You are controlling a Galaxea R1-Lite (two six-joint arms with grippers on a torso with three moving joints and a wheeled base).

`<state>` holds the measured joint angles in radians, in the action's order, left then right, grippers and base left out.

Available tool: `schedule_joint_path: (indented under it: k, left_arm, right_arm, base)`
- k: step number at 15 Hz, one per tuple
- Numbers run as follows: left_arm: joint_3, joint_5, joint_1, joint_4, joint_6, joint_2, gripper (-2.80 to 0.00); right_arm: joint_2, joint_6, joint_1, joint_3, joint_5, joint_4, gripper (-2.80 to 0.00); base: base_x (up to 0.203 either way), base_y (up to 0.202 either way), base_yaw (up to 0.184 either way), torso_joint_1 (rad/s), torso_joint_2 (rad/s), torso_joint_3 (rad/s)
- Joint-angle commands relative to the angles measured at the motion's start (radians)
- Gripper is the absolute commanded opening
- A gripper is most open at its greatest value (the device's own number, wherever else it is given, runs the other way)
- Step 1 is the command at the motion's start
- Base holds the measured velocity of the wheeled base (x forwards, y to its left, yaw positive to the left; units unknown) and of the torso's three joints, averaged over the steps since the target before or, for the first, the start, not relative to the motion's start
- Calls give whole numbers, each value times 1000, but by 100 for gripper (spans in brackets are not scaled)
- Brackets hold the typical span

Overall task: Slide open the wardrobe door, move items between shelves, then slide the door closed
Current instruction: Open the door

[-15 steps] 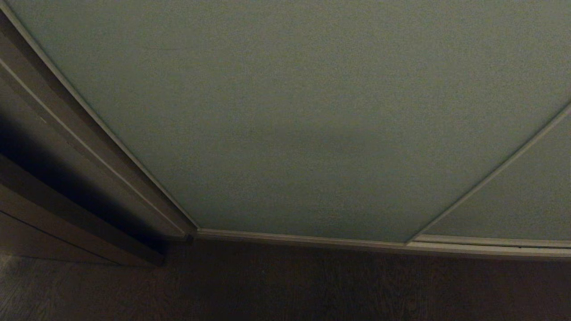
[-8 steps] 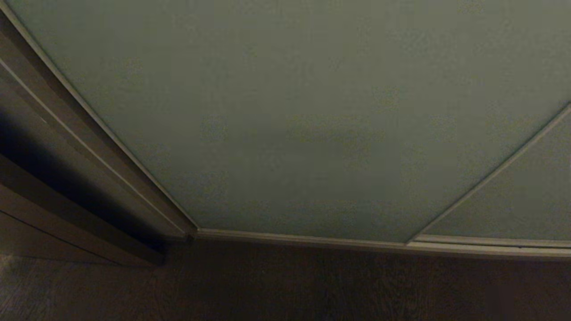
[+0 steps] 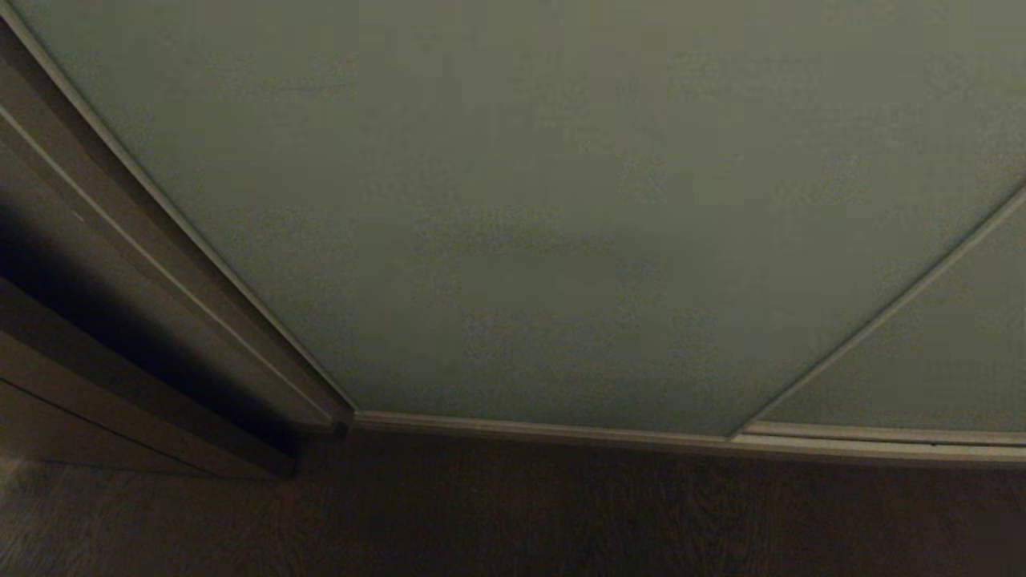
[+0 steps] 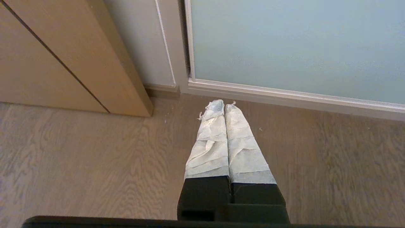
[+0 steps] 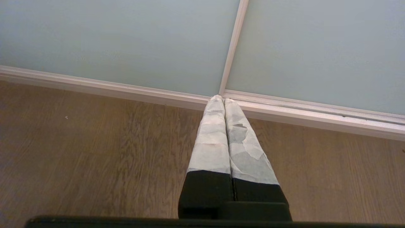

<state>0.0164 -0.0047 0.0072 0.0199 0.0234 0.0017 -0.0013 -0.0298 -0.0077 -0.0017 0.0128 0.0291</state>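
Wood-grain floor (image 4: 79,164) runs up to a pale rail (image 5: 316,117) under the sliding wardrobe door (image 3: 529,208), whose grey-green panel fills the head view, closed against the frame on the robot's left; a second panel (image 3: 930,361) overlaps it on the right. Neither arm shows in the head view; it and the left wrist view give the oak-coloured cabinet (image 4: 63,57) beside the wardrobe. Left gripper (image 4: 224,106) hangs above the floor near the door's left corner, wrapped fingers pressed together, empty; right gripper (image 5: 223,99) likewise, pointing at the panels' seam.
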Motion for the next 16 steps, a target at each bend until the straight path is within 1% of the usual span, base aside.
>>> schedule_joint_path:
  k: [1, 10, 13, 15, 16]
  left_arm:
    - [0, 0, 0, 1, 1, 0, -280]
    - [-1, 1, 0, 0, 0, 0, -280]
    - [-3, 1, 0, 1, -17, 1, -280]
    - [-11, -2, 0, -15, -50, 1, -280]
    - [-15, -3, 0, -30, -32, 0, -280]
  right_arm:
    - [0, -1, 0, 0, 1, 0, -280]
    - [0, -1, 0, 0, 1, 0, -280]
    - [0, -1, 0, 0, 1, 0, -280]
    - [0, -1, 0, 0, 1, 0, -280]
    - [0, -1, 0, 0, 1, 0, -280]
  base:
    - [0, 0, 0, 0, 0, 0]
    - [0, 0, 0, 0, 0, 0]
    - [0, 0, 0, 0, 0, 0]
    - [0, 0, 0, 0, 0, 0]
    - [0, 0, 0, 0, 0, 0]
